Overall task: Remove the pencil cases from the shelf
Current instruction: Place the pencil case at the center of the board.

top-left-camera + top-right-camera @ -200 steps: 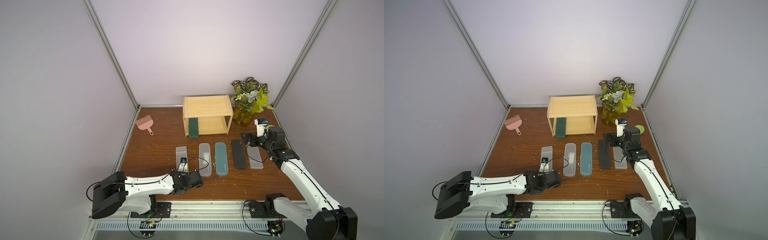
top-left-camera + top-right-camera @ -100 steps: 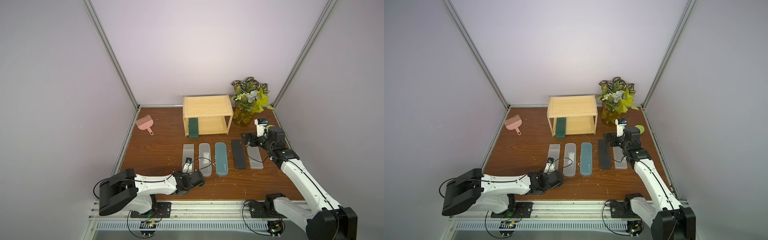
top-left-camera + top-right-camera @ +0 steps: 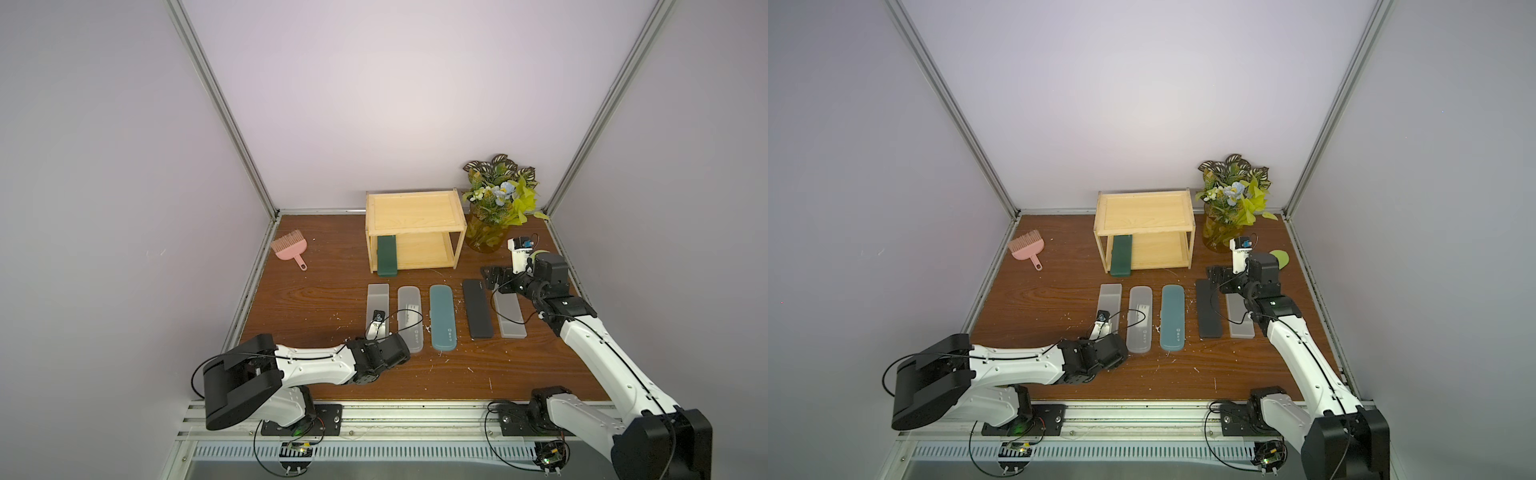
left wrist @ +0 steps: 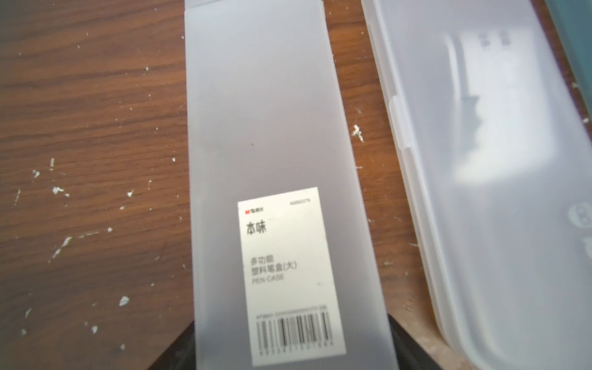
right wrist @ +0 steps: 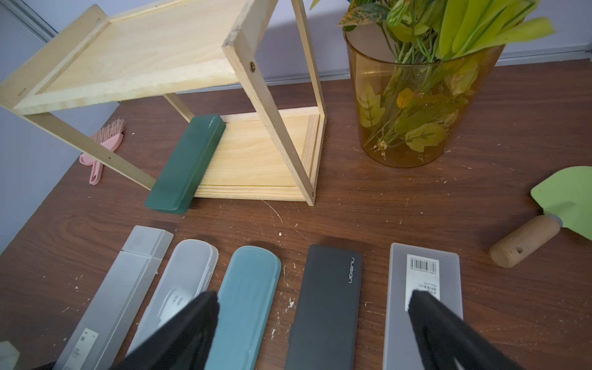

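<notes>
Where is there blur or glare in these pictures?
Left wrist view: the label on the frosted grey pencil case is soft, and the clear rounded case shows pale reflections. Right wrist view: the shelf is sharp, but the right gripper, close to the lens, is blurred. Both top views: a brighter patch on the back wall.

The leftmost frosted grey case (image 3: 377, 303) now lies further from the left edge of the table (image 3: 316, 299) than a second ago. The wide gap to the clear case (image 3: 410, 318) is reduced to a narrow one. The far end of the frosted grey case sits slightly nearer the shelf (image 3: 415, 208), level with the far end of the clear case. The left gripper (image 4: 290, 320) follows the case to the new position, and its fingers (image 4: 179, 346) flank the near end of the case; the wrist view does not show whether they still press its sides. The left arm's elbow (image 3: 237, 382) is shifted inward from the left edge.
</notes>
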You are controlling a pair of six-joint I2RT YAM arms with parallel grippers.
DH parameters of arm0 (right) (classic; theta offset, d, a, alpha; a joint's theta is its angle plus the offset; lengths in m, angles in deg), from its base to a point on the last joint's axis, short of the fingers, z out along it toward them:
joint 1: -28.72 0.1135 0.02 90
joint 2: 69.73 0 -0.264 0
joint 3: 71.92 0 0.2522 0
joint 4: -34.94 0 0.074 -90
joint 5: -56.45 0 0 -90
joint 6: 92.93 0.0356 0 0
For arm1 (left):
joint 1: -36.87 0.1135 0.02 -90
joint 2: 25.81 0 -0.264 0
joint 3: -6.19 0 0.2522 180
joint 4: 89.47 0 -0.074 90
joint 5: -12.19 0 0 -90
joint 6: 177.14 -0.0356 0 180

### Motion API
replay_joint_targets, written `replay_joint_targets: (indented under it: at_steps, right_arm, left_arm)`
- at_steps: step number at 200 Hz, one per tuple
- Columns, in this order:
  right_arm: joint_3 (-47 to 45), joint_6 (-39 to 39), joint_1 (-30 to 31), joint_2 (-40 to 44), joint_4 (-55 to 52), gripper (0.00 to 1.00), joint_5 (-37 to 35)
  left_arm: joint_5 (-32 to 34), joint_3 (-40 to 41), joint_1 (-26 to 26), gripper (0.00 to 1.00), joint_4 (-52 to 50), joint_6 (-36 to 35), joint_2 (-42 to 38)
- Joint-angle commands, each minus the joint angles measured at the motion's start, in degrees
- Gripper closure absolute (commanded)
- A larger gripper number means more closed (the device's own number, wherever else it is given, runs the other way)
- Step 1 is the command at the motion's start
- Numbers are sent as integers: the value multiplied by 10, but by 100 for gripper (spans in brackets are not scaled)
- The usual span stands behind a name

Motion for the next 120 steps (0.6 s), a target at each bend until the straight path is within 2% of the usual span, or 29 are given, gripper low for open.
replay_joint_targets:
  at_steps: [1, 72, 99, 120]
  right_arm:
    - [2, 1, 3, -2, 11, 1, -4]
    - [1, 1, 3, 0, 13, 1, -3]
    - [2, 2, 4, 0, 12, 1, 0]
    - [3, 1, 3, 2, 11, 1, -2]
  left_arm:
    - [-23, 3, 6, 18, -31, -14, 23]
    - [-6, -41, 7, 1, -119, -18, -41]
    - [35, -98, 6, 1, -149, -36, -82]
    - [50, -156, 6, 1, -167, -68, -78]
